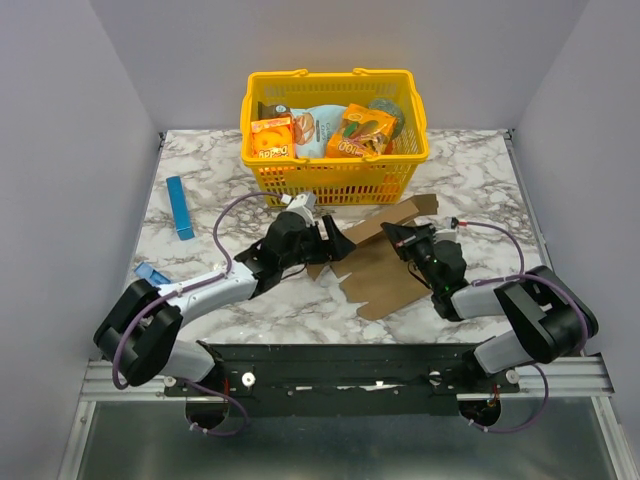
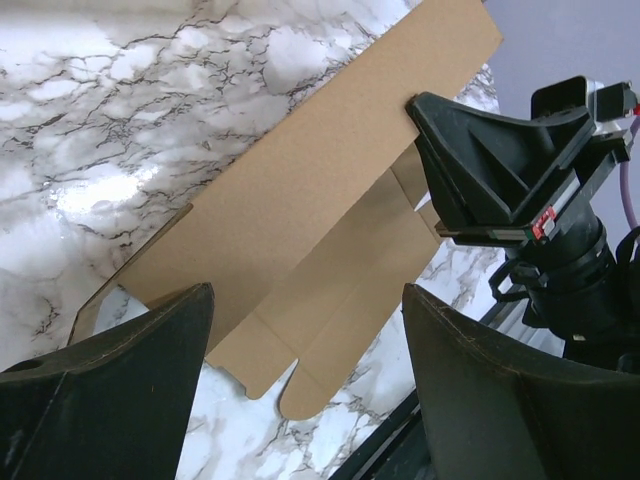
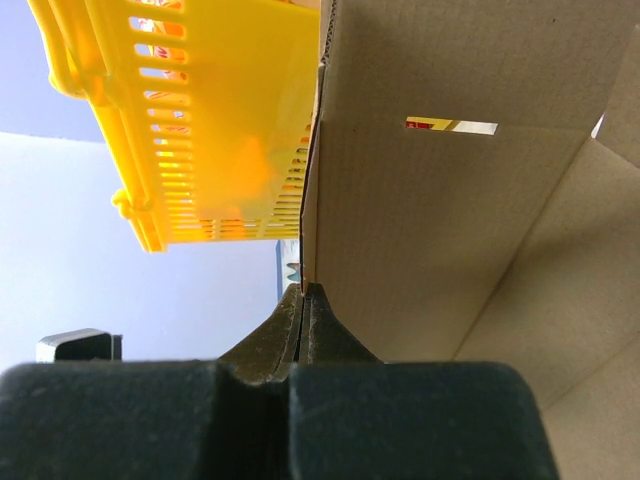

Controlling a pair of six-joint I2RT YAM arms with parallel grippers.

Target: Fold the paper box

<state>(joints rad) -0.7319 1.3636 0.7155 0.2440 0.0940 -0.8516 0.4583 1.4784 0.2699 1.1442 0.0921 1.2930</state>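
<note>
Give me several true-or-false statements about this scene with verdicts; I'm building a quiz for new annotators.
1. The right gripper is clamped on an edge of the paper box. True.
2. The left gripper is shut. False: its jaws stand open.
3. The paper box is a finished closed carton. False: it is only partly folded, with flaps still open.
4. The yellow basket stands beyond the paper box, farther from the arm bases. True.
5. The slim blue box lies inside the basket. False: it lies on the table, left of the basket.
</note>
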